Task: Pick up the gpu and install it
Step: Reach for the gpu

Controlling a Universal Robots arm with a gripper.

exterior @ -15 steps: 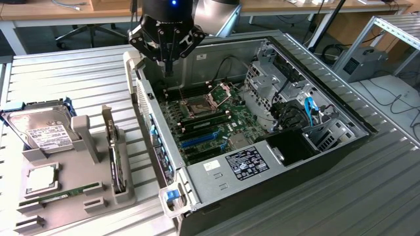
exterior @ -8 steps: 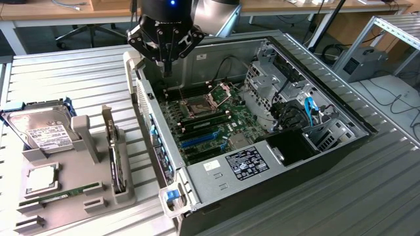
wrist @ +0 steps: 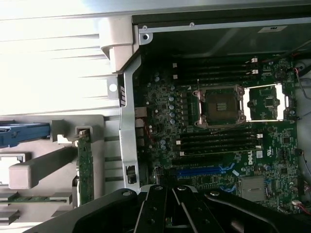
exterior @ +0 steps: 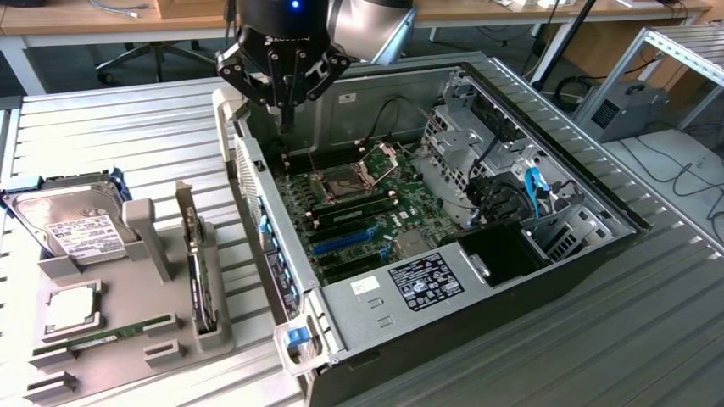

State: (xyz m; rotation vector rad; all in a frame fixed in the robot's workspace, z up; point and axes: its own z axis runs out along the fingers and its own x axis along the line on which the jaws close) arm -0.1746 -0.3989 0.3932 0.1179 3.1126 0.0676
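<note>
Shut, empty pincer (exterior: 286, 113) hangs over the open computer case (exterior: 339, 314), well apart from the gpu (exterior: 202, 280) standing in the grey tray (exterior: 125, 288).

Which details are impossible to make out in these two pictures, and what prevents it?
- The graphics card: it stands nearly edge-on in its grey holder in both views, so neither face is seen straight on.
- The hard drive: the print on its label is too small in the exterior view.
- The motherboard: the part nearest the wrist camera is covered by the end effector.

End effector (exterior: 287, 114) pointing straight down, fully closed.
</note>
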